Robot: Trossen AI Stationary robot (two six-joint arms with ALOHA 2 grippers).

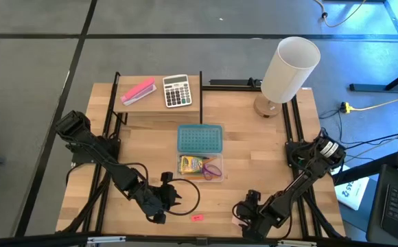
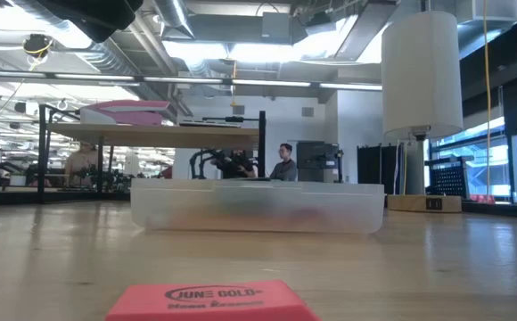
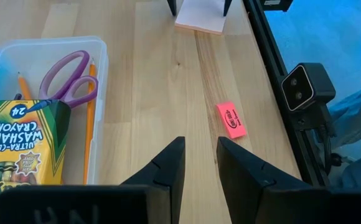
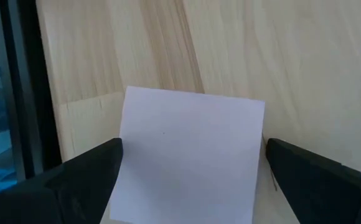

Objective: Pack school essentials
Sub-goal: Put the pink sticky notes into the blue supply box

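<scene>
Work with the right gripper (image 4: 193,148), low over the near right part of the table, jaws spread wide on both sides of the pale pink sticky-note pad (image 4: 190,118) and holding nothing yet. Centre over the pad first, with equal space at each finger. Lower straight down almost to the wood, then close slowly on two opposite edges, not on the corners. Probably thin and soft, so squeeze gently to avoid bending the sheets. Lift level, carry toward the clear box (image 3: 56,41) in the middle of the table, and release low over a free spot beside the yellow-green crayon box (image 3: 18,143), the purple-handled scissors (image 3: 65,78) and the orange pencils (image 3: 89,124), all lying inside. Take care not to knock the box wall on the way in.

Hold the left gripper (image 3: 199,142) at the near left of the table, fingers only narrowly apart and empty, pointing past the tiny pink eraser (image 3: 231,120), flat on the wood just ahead and a little aside, not touched. Wait there during the right arm's carry, to avoid crossing arms over the box. Afterwards, widen a little before going down on so small and low a thing
</scene>
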